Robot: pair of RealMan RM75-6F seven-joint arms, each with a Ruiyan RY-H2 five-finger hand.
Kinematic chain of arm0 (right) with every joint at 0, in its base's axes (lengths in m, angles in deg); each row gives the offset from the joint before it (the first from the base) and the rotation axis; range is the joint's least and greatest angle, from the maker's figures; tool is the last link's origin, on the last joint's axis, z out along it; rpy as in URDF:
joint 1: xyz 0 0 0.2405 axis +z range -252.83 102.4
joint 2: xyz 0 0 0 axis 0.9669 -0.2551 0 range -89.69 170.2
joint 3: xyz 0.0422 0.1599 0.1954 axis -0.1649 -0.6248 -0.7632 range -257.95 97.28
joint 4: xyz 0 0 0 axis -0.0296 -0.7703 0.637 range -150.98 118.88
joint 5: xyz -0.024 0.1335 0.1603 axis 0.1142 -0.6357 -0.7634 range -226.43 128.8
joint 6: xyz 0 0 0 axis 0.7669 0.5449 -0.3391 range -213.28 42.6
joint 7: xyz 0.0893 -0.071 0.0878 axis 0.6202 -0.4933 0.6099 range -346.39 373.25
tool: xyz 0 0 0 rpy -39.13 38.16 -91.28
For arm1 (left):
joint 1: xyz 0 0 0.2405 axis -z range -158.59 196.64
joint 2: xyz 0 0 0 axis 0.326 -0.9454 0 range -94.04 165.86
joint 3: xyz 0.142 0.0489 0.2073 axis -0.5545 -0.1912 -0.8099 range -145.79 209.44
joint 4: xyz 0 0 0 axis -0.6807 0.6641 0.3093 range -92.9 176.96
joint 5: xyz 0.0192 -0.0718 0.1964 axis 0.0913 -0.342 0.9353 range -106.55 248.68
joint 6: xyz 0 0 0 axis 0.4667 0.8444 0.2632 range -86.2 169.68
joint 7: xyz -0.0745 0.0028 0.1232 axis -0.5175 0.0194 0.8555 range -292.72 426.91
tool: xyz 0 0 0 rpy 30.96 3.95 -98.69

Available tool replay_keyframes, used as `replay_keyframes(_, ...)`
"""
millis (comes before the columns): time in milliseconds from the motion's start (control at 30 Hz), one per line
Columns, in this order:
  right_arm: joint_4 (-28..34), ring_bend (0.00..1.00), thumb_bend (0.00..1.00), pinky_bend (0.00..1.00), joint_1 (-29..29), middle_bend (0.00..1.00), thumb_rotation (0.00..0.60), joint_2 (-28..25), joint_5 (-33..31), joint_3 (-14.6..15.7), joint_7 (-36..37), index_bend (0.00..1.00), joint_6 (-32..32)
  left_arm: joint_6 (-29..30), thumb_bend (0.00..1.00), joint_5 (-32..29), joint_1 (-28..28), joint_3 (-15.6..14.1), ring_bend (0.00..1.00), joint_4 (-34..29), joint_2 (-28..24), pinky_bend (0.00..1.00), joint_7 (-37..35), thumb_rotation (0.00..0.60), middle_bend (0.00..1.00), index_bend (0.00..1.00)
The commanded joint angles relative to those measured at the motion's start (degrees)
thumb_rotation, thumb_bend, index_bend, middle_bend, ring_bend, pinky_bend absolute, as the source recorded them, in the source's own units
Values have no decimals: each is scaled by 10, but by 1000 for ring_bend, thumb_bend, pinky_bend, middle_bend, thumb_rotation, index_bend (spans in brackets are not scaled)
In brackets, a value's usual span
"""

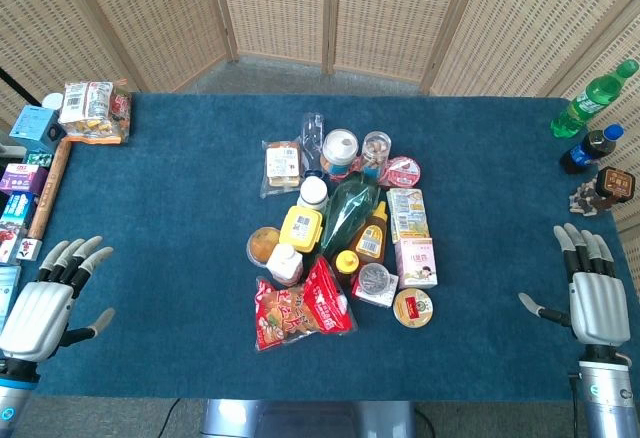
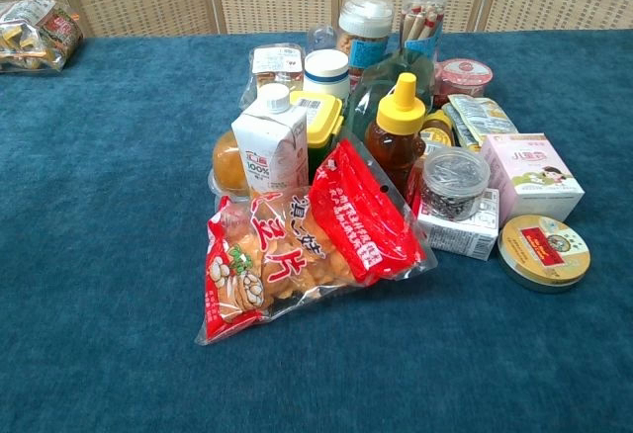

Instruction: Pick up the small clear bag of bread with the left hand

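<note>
The small clear bag of bread (image 1: 282, 166) lies flat at the back left of the pile of groceries in the middle of the blue table; a white label covers its top. In the chest view the bag of bread (image 2: 274, 63) shows behind a white carton (image 2: 270, 146). My left hand (image 1: 45, 300) hovers at the table's front left corner, far from the bag, fingers spread and holding nothing. At the front right corner my right hand (image 1: 594, 293) hovers the same way, empty. Neither hand appears in the chest view.
Around the bag stand a clear bottle (image 1: 313, 136), a white-lidded jar (image 1: 339, 149) and a yellow-lidded box (image 1: 301, 228). A red snack bag (image 1: 300, 308) lies at the pile's front. Boxes (image 1: 22, 183) line the left edge; drink bottles (image 1: 592, 98) stand at the right edge.
</note>
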Motion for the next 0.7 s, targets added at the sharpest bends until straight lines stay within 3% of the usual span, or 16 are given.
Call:
replay_keyframes(33,0,0,0,0,2,0,519,1,-2,-2,0,0,-2,-9,327,-4,5,2,39,2,2,0,-5,600,61,144)
replay_keyframes(500,-12,0,0,0,2,0,513,11,-11,-4,10,0,-9,-32,327,-22,23,16,42,1,8,0,14,600,62,144)
replay_keyframes(700,-14,0,0,0,1,0,519,11,-15,-5,11,0,-11,-75,327,-38,54,30,42,-2,-5,0,3,600,60,143)
